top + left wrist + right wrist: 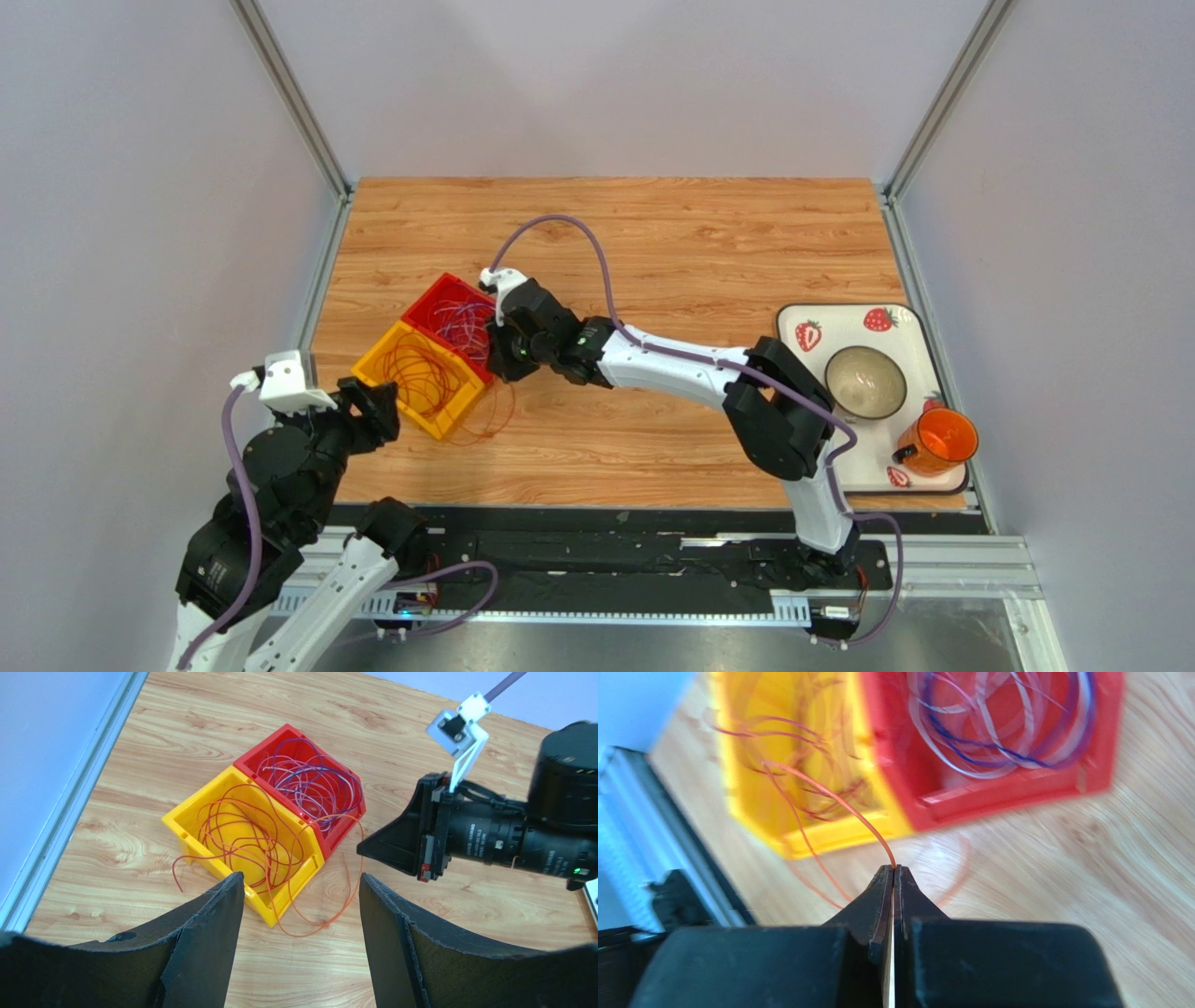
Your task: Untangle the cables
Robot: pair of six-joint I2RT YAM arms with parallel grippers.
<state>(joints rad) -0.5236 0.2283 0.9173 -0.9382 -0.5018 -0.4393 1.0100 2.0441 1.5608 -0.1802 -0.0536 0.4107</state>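
Right gripper [893, 871]: the two fingers are pressed fully together, with no gap at the tips. They pinch one orange cable [836, 805].
Orange cable: very thin. From the closed tips it rises in an arc toward the yellow bin [829, 836].
Place of right gripper: low over the table [175, 735], just beside a corner of the red bin [349, 808], with the tips directed toward the bins.
Left gripper [300, 879]: the fingers stand wide apart, with nothing between them, and they touch nothing. It hangs above the table, near the yellow bin.
Orange bundle [242, 829]: loose loops lie in the yellow bin. Some loops hang over its wall and rest on the table.
Purple and pale cables [309, 777]: curled together inside the red bin.
Bins: they stand side by side and touch, on the left part of the table.
Tray [842, 315]: at the right edge of the table, well apart from the bins. It carries a bowl [864, 381] and an orange cup [947, 437].
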